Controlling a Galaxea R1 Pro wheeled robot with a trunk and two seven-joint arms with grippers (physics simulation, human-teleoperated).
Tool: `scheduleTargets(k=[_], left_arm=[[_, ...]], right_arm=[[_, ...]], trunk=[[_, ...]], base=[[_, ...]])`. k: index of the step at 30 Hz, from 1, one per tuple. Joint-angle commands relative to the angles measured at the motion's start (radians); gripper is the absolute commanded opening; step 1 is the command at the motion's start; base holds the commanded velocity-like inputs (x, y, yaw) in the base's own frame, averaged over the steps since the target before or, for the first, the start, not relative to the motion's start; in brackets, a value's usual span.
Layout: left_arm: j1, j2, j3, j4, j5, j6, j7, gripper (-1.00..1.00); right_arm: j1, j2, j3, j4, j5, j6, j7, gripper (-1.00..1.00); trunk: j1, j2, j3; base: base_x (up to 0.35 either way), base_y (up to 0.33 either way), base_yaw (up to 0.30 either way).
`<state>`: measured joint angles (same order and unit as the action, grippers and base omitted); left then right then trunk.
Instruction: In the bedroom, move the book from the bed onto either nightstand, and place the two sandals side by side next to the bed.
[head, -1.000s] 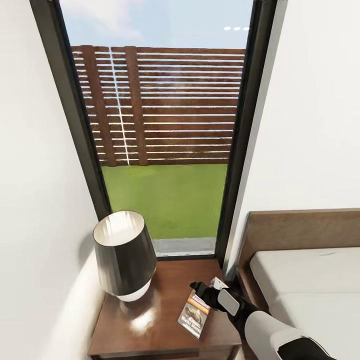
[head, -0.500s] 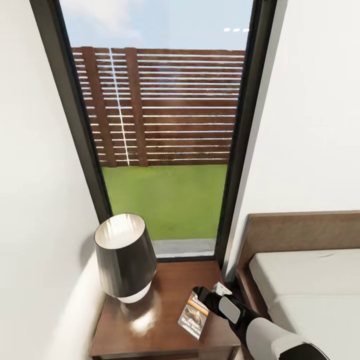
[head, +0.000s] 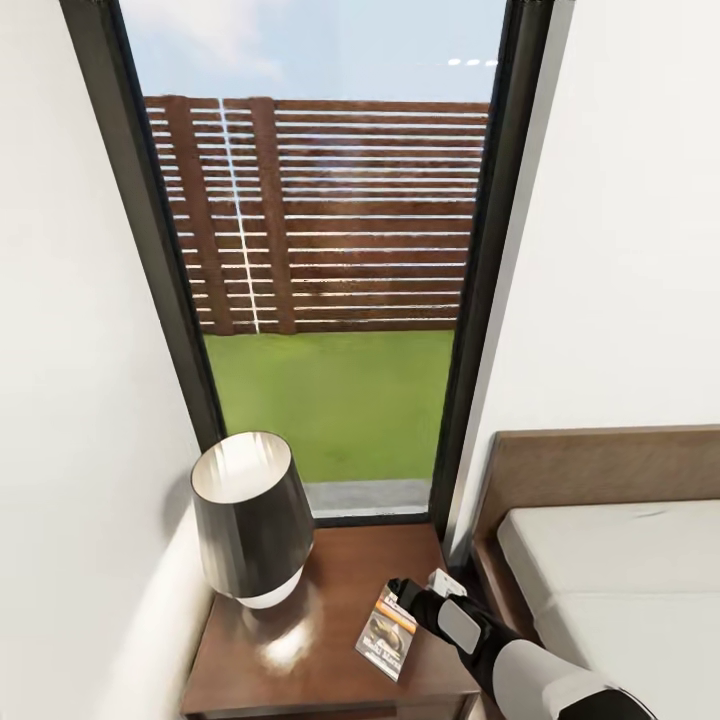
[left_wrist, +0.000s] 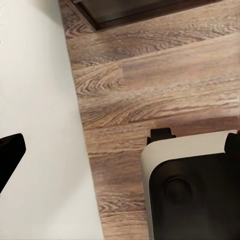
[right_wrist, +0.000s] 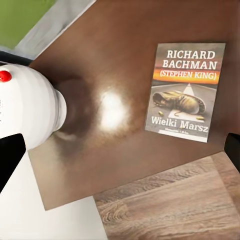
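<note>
The book (head: 388, 632) lies flat, cover up, on the near right part of the nightstand (head: 330, 570). In the right wrist view the book (right_wrist: 185, 92) rests on the glossy top (right_wrist: 125, 40), free of the fingers. My right gripper (head: 420, 585) hovers over the book's far corner, open, its black fingertips (right_wrist: 10, 155) spread wide. The bed (head: 600, 560) with its brown headboard stands just right of the nightstand. My left gripper hangs low over the plank floor (left_wrist: 150, 75), open, one fingertip (left_wrist: 10, 155) at the frame's edge. The sandals are out of view.
A black-shaded lamp (head: 250, 515) with a white base (right_wrist: 30, 107) fills the nightstand's left half. A tall black-framed window (head: 320, 250) stands behind it, with white walls on both sides. My own base (left_wrist: 195, 190) sits on the floor near a white wall (left_wrist: 35, 100).
The head view has shifted a little. The right gripper stays over the book's far corner, and the book lies where it was on the nightstand.
</note>
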<state>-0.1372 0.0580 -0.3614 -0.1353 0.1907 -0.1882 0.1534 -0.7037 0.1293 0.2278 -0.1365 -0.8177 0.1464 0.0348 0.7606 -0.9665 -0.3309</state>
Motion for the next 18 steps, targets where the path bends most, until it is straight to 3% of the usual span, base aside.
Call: scheduleTargets(k=[1, 18], left_arm=[[0.0, 0.0, -0.008, 0.0, 0.01, -0.003, 0.003, 1.0], [0.001, 0.0, -0.005, 0.0, 0.01, -0.004, 0.003, 1.0]], right_arm=[[0.001, 0.0, 0.009, 0.001, -0.008, 0.001, 0.001, 1.0], [0.045, -0.004, 0.008, 0.07, 0.019, -0.019, 0.001, 1.0]], trunk=[[-0.004, 0.006, 0.002], [-0.069, 0.125, 0.055]], base=[[0.0, 0.0, 0.0], [0.0, 0.0, 0.0]])
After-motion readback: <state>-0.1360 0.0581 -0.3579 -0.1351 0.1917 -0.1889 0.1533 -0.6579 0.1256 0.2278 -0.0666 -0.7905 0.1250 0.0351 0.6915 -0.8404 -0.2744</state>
